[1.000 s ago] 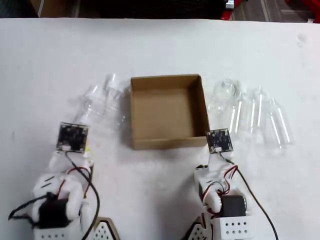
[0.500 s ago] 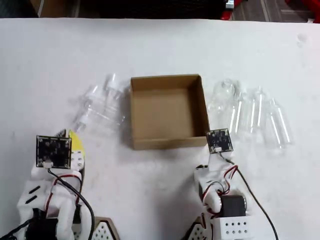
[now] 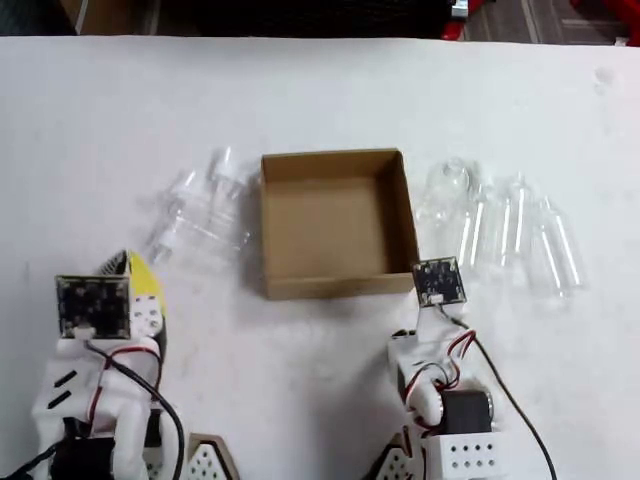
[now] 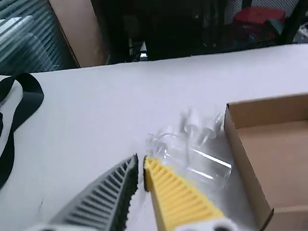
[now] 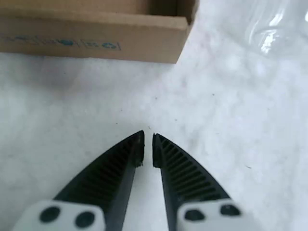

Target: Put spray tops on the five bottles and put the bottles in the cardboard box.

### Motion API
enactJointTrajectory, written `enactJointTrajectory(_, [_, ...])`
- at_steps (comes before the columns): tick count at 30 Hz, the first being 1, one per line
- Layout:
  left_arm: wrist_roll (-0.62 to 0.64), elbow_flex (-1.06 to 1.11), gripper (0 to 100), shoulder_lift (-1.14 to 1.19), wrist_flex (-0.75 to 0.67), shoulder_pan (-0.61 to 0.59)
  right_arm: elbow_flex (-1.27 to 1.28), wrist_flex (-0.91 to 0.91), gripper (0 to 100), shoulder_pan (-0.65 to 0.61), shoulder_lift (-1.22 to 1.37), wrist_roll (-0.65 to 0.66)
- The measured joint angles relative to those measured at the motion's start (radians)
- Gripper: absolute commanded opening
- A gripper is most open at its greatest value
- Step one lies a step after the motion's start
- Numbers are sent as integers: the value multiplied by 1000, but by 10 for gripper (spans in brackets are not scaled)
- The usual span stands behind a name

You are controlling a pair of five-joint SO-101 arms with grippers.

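Note:
An open cardboard box (image 3: 335,285) sits mid-table with nothing inside. To its left lies a cluster of clear bottles (image 3: 200,212), and pale spray tops (image 4: 195,127) show at their far end. Several more clear bottles (image 3: 515,240) lie side by side to the right of the box. My left gripper (image 4: 140,164), with one grey and one yellow finger, is shut on nothing, its tips just short of the nearest left bottle (image 4: 192,156). My right gripper (image 5: 148,143) is shut and empty, low over the table in front of the box wall (image 5: 96,33).
The left arm (image 3: 95,400) and the right arm (image 3: 440,395) stand at the near edge. White tabletop lies open behind the box and between the arms. A black strap (image 4: 14,110) lies at the table's far left.
The left arm has drawn back toward the near left, away from the left bottles, with its gripper still shut. The right arm, box and bottles have not moved.

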Motion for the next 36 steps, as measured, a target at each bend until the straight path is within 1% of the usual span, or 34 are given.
enactJointTrajectory(4, [52, 0, 21, 0, -83, -20, 0, 0, 15, 0, 0, 0])
enactJointTrajectory(10, [60, 0, 20, 0, -121, -29, 0, 0, 15, 0, 0, 0])
enactJointTrajectory(15, [61, 0, 20, 0, -221, -29, 0, 0, 15, 0, 0, 0])
enactJointTrajectory(20, [61, 0, 21, 0, -390, -35, 0, 0, 15, 0, 0, 0])
enactJointTrajectory(27, [61, 0, 21, 0, -732, -120, 0, 0, 15, 0, 0, 0])
enactJointTrajectory(30, [61, -2, 21, 6, -839, -141, 0, 0, 15, 0, 0, 0])
enactJointTrajectory(33, [61, -44, 22, 84, -855, -146, 0, 0, 15, 0, 0, 0])
enactJointTrajectory(36, [61, -155, 23, 227, -839, -146, 0, 0, 15, 0, 0, 0])
